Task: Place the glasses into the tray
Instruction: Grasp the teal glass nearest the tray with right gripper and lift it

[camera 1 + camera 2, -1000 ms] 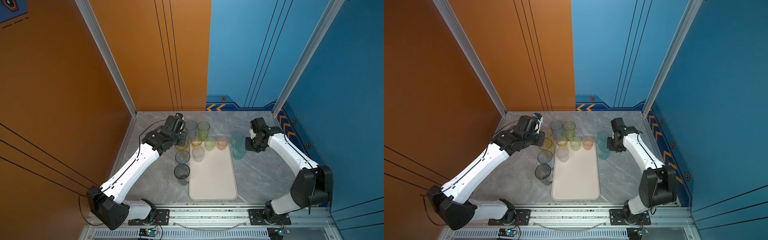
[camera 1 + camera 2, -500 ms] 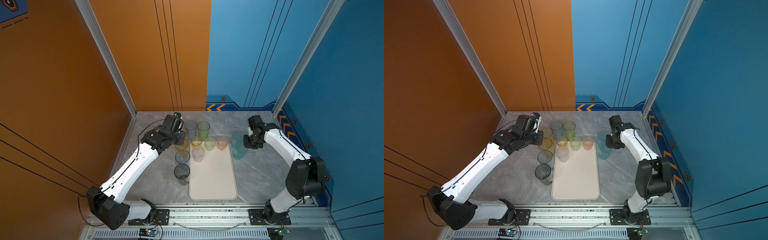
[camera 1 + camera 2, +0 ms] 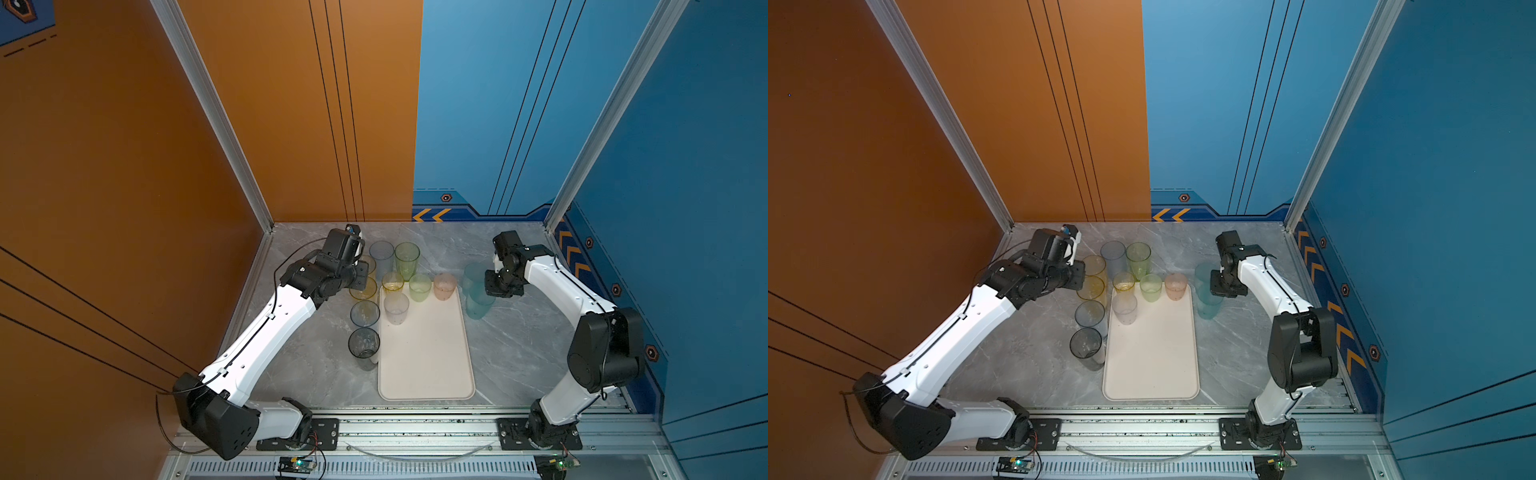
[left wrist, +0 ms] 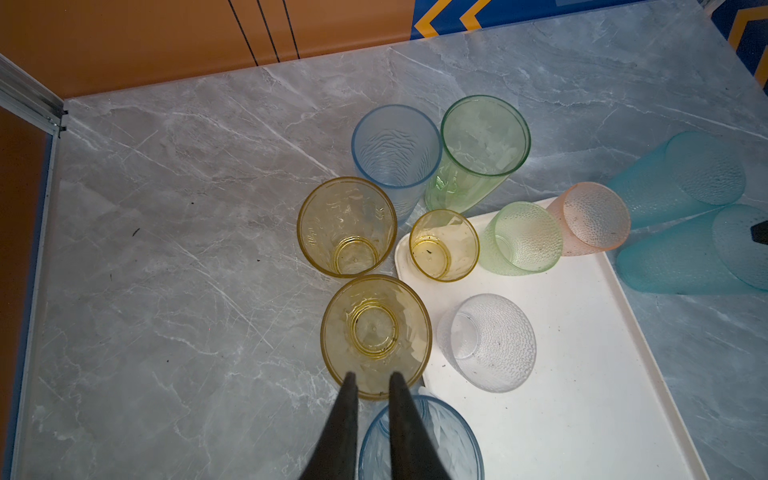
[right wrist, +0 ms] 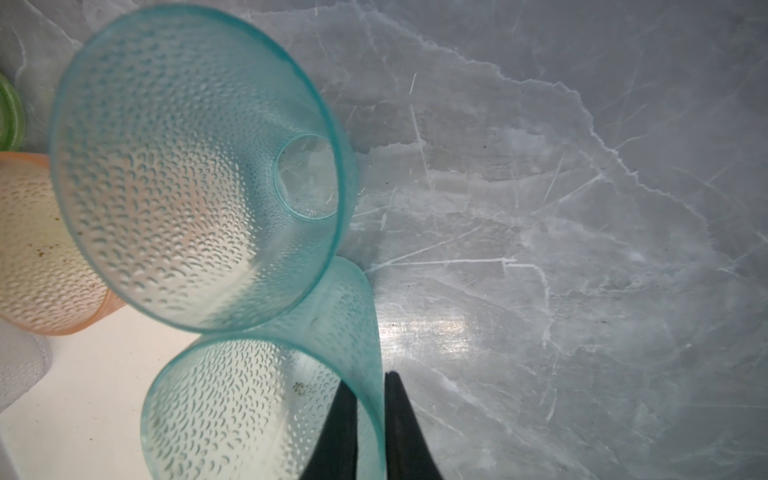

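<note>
The cream tray (image 3: 428,365) (image 3: 1150,365) lies mid-table. At its far end stand a clear frosted glass (image 3: 396,307), a small yellow one (image 4: 442,245), a light green one (image 3: 419,286) and a pink one (image 3: 444,286). Two teal glasses stand on the table right of the tray. My right gripper (image 5: 370,380) (image 3: 490,286) is shut on the rim of the nearer teal glass (image 5: 249,415) (image 3: 478,305), one finger inside and one outside. My left gripper (image 4: 374,376) (image 3: 361,278) hovers over a yellow glass (image 4: 376,336), its fingers nearly together and holding nothing.
Left of and behind the tray on the grey marble table stand another yellow glass (image 4: 347,226), a tall blue one (image 4: 397,145), a tall green one (image 4: 484,137), a blue-grey one (image 3: 365,312) and a dark grey one (image 3: 363,343). The farther teal glass (image 5: 199,166) touches the held one.
My right gripper's fingers have closed onto the teal glass's wall, and its wrist has shifted slightly toward the back. The left arm has barely moved.
</note>
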### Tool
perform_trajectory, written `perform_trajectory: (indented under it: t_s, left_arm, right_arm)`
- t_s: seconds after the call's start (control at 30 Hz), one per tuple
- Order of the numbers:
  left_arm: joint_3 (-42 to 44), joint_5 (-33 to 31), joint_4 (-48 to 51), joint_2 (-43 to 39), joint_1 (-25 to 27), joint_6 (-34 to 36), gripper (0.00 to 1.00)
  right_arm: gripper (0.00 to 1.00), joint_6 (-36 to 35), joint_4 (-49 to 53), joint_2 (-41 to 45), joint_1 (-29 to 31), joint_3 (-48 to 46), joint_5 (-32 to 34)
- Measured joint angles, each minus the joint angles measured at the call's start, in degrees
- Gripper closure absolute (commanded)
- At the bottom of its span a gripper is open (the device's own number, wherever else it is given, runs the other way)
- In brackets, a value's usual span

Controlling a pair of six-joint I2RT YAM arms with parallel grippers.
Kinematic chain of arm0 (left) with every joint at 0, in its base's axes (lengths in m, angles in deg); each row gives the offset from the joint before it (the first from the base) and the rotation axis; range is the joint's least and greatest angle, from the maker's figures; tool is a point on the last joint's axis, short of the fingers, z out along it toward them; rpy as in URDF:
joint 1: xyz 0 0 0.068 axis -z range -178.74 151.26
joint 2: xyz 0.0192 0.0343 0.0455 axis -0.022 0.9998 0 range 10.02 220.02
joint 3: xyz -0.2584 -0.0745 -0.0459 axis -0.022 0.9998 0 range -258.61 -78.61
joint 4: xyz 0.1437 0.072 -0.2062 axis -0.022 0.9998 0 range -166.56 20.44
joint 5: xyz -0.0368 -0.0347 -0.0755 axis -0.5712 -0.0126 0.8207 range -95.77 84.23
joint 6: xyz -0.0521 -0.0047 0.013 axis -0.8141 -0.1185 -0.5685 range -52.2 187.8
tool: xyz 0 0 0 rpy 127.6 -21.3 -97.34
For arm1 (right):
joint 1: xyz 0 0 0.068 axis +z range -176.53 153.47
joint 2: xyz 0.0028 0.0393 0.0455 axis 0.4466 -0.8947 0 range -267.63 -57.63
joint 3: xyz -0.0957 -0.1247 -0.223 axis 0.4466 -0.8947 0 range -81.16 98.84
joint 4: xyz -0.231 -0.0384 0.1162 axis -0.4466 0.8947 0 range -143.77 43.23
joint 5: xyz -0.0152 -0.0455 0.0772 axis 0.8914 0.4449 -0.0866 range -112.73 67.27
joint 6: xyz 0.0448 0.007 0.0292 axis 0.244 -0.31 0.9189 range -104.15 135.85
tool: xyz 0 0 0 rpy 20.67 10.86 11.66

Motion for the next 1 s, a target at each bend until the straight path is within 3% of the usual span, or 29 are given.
perform_trajectory:
  t_s: [0.17,0.4,0.7,1.0]
  left_arm:
    - [0.0,0.0,0.0,0.0,-0.1,0.0,0.83]
    - [0.9,0.0,0.0,0.0,-0.5,0.0,0.83]
    - [1.6,0.2,0.0,0.0,-1.1,0.0,0.83]
    - [1.7,0.4,0.0,0.0,-1.2,0.0,0.83]
  right_arm:
    - [0.96,-0.2,0.0,0.0,0.1,0.0,0.0]
    - [0.97,-0.8,0.0,0.3,1.0,0.0,2.3]
    - [0.99,-1.6,1.8,10.5,2.1,0.1,4.8]
    - [0.99,-1.7,7.0,12.9,10.4,6.2,5.4]
